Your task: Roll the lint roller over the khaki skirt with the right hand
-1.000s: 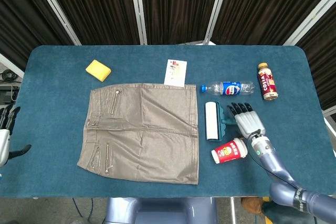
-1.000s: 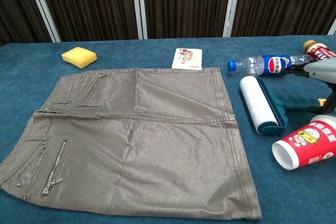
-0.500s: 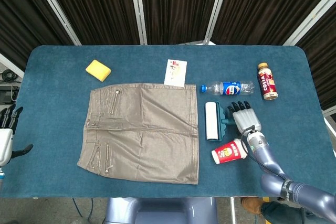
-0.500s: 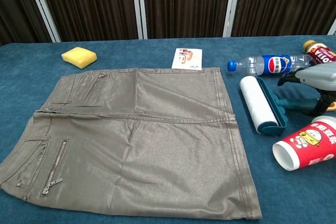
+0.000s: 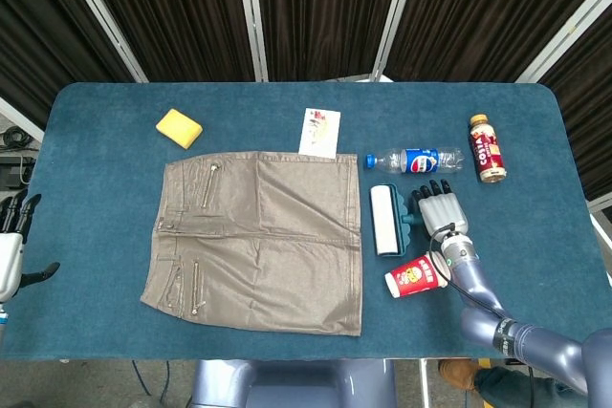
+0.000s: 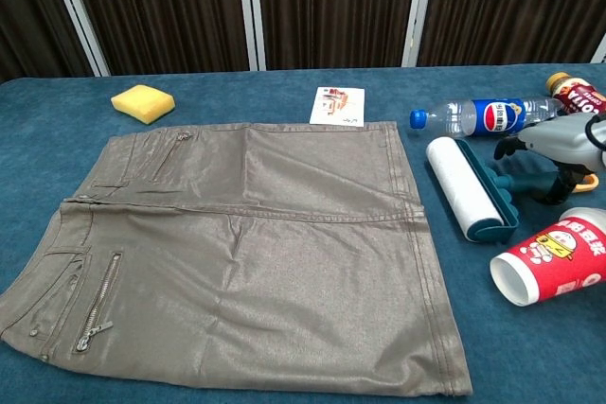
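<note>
The khaki skirt (image 5: 258, 236) (image 6: 246, 243) lies flat on the blue table, left of centre. Just off its right edge lies the lint roller (image 5: 384, 220) (image 6: 456, 184), a white roll in a teal frame, with its teal handle pointing right. My right hand (image 5: 440, 212) (image 6: 559, 144) lies over that handle with its fingers stretched out across it, touching it; I see no closed grip. At the far left edge of the head view my left hand (image 5: 11, 255) hangs off the table with fingers apart, holding nothing.
A red paper cup (image 5: 413, 275) (image 6: 554, 267) lies on its side just in front of my right hand. Behind the hand lie a water bottle (image 5: 413, 160) (image 6: 483, 115) and a brown drink bottle (image 5: 487, 148). A yellow sponge (image 5: 179, 128) and a card (image 5: 319, 132) sit behind the skirt.
My right hand has slid left and forward onto the roller's handle. The lint roller has shifted slightly left toward the skirt. The left hand stays put.
</note>
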You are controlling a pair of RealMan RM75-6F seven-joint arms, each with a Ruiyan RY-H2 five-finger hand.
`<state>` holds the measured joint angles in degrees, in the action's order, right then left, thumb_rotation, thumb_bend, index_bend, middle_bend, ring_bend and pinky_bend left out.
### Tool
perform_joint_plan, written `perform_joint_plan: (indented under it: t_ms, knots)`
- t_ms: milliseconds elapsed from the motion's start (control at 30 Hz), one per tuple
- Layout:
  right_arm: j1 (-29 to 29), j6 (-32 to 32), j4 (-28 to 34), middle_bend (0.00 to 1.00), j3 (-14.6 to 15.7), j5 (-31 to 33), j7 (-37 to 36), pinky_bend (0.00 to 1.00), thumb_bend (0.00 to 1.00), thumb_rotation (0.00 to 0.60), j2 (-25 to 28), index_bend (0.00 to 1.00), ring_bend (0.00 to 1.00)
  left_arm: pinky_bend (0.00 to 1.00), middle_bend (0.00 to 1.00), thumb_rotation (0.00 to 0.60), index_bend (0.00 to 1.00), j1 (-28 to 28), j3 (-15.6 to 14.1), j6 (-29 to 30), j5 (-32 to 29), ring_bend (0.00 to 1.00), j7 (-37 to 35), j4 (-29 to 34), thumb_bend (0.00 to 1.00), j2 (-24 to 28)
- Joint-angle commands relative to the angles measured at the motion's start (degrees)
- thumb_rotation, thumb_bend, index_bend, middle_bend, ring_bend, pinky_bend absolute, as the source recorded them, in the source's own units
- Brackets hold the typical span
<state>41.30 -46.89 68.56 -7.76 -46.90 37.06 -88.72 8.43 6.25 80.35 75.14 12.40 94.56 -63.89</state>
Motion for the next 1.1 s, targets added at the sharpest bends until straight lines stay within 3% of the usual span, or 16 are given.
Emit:
perform_joint_plan:
  t_ms: [33, 267, 567, 833, 1100]
  knots:
    - [0.2, 0.0, -0.8, 0.22, 0.4, -0.2, -0.1, 0.17, 0.46, 0.600, -0.5, 0.23, 0.10, 0.00, 0.00, 0.600, 0.00, 0.0, 0.0, -0.1, -0.1, 0.00, 0.0, -0.1, 0.00, 0.0]
    - [-0.1, -0.9, -2.2, 0.43, 1.5, -3.1, -1.8, 0.31, 0.60, 0.600, -1.0, 0.42, 0.31, 0.00, 0.00, 0.600, 0.00, 0.3, -0.1, -0.4, -0.4, 0.00, 0.2, -0.3, 0.00, -0.2]
    - [-1.3, -3.7, -1.8, 0.49, 2.1, -9.1, -6.1, 0.38, 0.73, 0.600, 0.5, 0.48, 0.37, 0.00, 0.00, 0.600, 0.00, 0.2, -0.3, -0.2, 0.1, 0.00, -0.2, 0.3, 0.00, 0.1]
    - [-1.6, -7.9, 7.5, 0.50, 1.3, -15.7, -8.2, 0.38, 0.80, 0.600, 7.2, 0.49, 0.37, 0.00, 0.00, 0.600, 0.00, 0.0, -0.5, 0.1, 1.0, 0.00, -1.8, 1.4, 0.00, 1.1]
    - [2.4, -6.9, 18.5, 0.50, -0.6, -19.0, -3.9, 0.38, 0.83, 0.600, 11.6, 0.49, 0.37, 0.00, 0.00, 0.600, 0.00, 0.2, -0.6, -0.2, 1.4, 0.00, -3.0, 1.8, 0.00, 1.8]
